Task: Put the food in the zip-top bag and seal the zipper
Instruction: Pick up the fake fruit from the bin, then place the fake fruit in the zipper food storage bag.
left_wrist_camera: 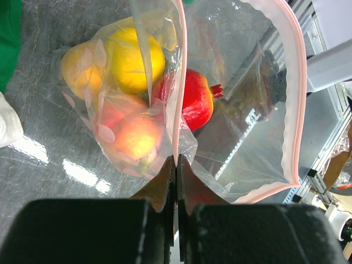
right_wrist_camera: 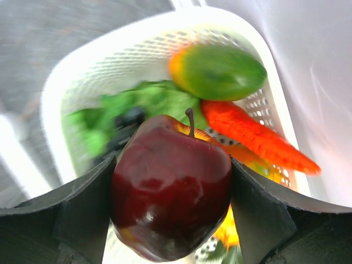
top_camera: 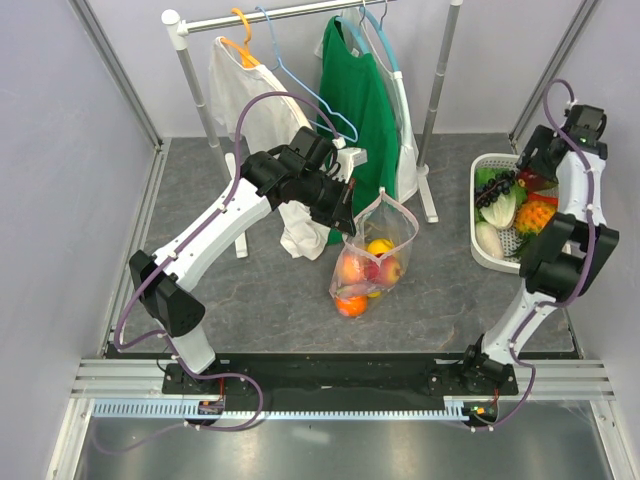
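Left jaws clamp the zipper (left_wrist_camera: 177,99), holding the bag (left_wrist_camera: 247,126) open for loading; right jaws grip an apple (right_wrist_camera: 170,198) over the basket (right_wrist_camera: 137,49).

zip-top bag (left_wrist_camera: 242,82): clear floppy plastic | apple (right_wrist_camera: 170,198): glossy, smooth | basket (right_wrist_camera: 99,60): perforated white plastic

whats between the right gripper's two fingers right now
A dark red apple fills the gap between the right gripper's fingers, touching both, with the white basket behind it. The right wrist view shows this.
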Action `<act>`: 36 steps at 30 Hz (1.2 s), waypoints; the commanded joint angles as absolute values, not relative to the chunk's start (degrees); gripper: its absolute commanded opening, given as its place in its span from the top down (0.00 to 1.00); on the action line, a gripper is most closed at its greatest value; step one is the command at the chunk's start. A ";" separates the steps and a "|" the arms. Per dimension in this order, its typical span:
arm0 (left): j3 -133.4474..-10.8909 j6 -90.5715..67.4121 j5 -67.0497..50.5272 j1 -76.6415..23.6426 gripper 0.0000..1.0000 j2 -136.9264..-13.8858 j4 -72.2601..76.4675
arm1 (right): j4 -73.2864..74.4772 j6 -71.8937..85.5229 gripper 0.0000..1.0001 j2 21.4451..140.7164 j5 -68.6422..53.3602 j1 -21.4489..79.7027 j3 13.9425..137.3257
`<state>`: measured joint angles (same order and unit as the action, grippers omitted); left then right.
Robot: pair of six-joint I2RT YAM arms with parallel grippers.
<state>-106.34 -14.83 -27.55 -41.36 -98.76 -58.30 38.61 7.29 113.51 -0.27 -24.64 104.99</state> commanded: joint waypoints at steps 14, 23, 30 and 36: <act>-103.54 -11.95 -27.77 -41.13 0.98 -95.63 -56.43 | 65.37 -21.93 0.73 83.94 -43.58 -20.14 105.56; -102.92 -11.34 -27.77 -41.22 0.98 -95.36 -56.34 | 58.64 -18.56 0.75 71.29 -45.62 -0.36 93.09; -102.83 -10.90 -28.39 -41.22 0.98 -94.92 -56.34 | 40.10 -0.63 0.76 66.98 -44.57 11.75 84.57; -102.74 -11.34 -29.35 -41.22 0.98 -94.48 -55.90 | 28.94 4.13 0.75 66.36 -29.13 23.88 77.63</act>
<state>-102.74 -13.50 -27.57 -41.36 -97.23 -57.74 41.08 -1.34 67.66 -40.01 17.54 81.93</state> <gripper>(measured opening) 0.028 0.810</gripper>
